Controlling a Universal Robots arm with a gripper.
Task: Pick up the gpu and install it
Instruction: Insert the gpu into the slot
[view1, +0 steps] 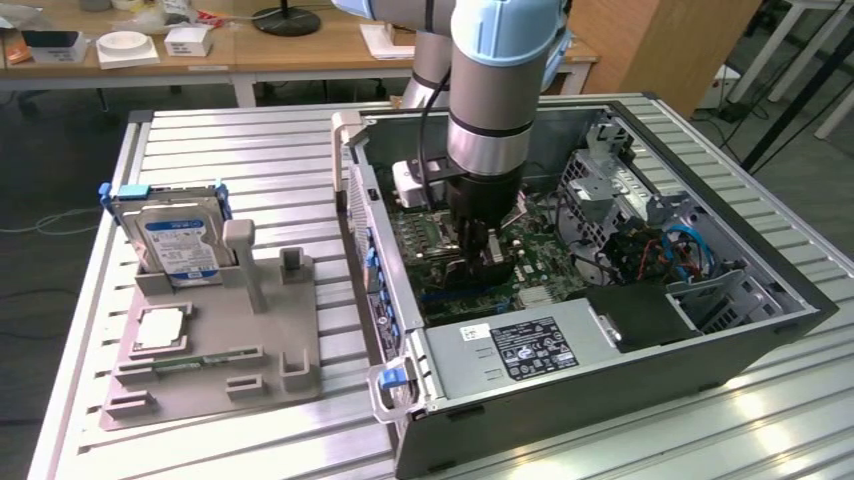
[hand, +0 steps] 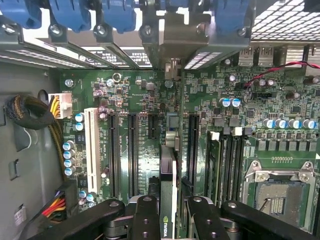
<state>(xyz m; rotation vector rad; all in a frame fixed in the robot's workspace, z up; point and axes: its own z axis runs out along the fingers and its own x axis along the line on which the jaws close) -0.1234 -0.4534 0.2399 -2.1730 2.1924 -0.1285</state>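
Wrist view, jaws clamped on gpu held edge-on over motherboard slots, exterior view, gripper inside open computer case, centre of frame.

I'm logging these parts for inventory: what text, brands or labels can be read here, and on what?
"NVIDIA": on the gpu, held in the hand.
Too small to read: the power supply label and the motherboard printing.
Too blurred to read: the hard drive label.

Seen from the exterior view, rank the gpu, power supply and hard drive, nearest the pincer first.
1. gpu, gripped in the pincer.
2. power supply, inside the case.
3. hard drive, far off at the exterior view's left.
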